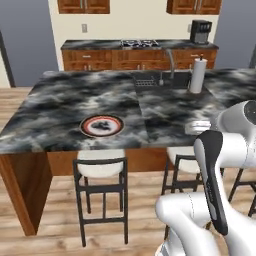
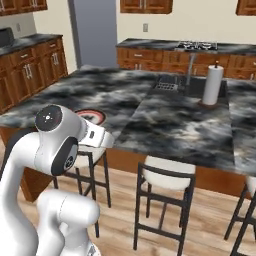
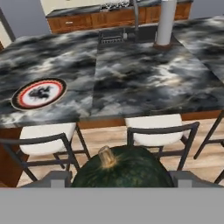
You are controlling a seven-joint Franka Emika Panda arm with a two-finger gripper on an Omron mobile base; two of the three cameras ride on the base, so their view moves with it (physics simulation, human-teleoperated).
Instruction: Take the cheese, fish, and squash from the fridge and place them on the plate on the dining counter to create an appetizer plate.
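Note:
A dark green squash (image 3: 131, 170) with a tan stem fills the space between my gripper's (image 3: 120, 180) two fingers, which are shut on it, in the hand view. I hold it in front of the dining counter (image 1: 60, 105), above the stools. The plate (image 1: 102, 125), white centre with a red ring, lies near the counter's front edge, ahead and to the left of the gripper. A dark figure is printed on the plate (image 3: 38, 93). My arm partly hides the plate (image 2: 95, 115) in the right base view. The cheese is out of view. The fridge is out of view.
Black-framed stools with white seats (image 1: 101, 162) (image 3: 157, 129) stand along the counter's front. A sink with a faucet (image 1: 170, 62) and a paper towel roll (image 1: 198, 75) sit at the counter's far side. Behind are the wall counter with a stove (image 1: 140, 44) and a coffee machine (image 1: 200, 31).

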